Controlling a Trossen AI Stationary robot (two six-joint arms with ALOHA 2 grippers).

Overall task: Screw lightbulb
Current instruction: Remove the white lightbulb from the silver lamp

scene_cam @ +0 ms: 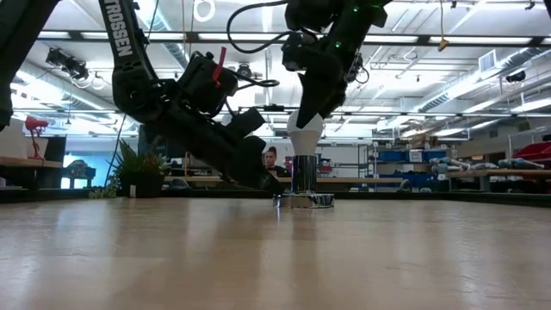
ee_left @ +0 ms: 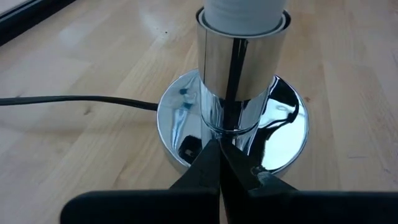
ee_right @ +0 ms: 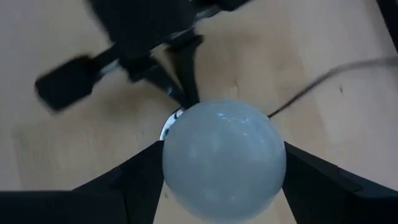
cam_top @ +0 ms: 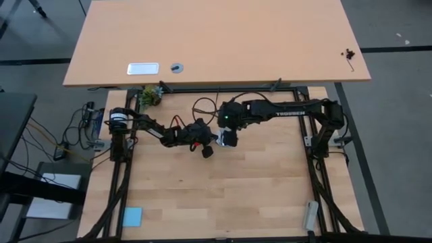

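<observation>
Near the middle of a light wooden table [cam_top: 223,196], a chrome lamp socket [ee_left: 239,81] stands upright on its round mirrored base [ee_left: 286,134], with a black cord [ee_left: 68,99] trailing away from the base across the wood. The white frosted lightbulb [scene_cam: 304,131] sits upright with its narrow end down in the mouth of the socket cylinder. The right gripper [ee_right: 224,163] comes down on it from above, its two dark fingers [ee_right: 127,180] pressed against opposite sides of the bulb's round top, clamped around it. The left gripper [ee_left: 221,163] reaches in low from the left side of the table, angled down toward the tabletop; its two fingertips [ee_left: 205,163] are pressed together, holding nothing, with their tips resting on the mirrored base right at the foot of the socket cylinder. From above, both dark arms meet at this one spot. A small blue pad [cam_top: 132,217] lies well apart, near the table's front left corner.
</observation>
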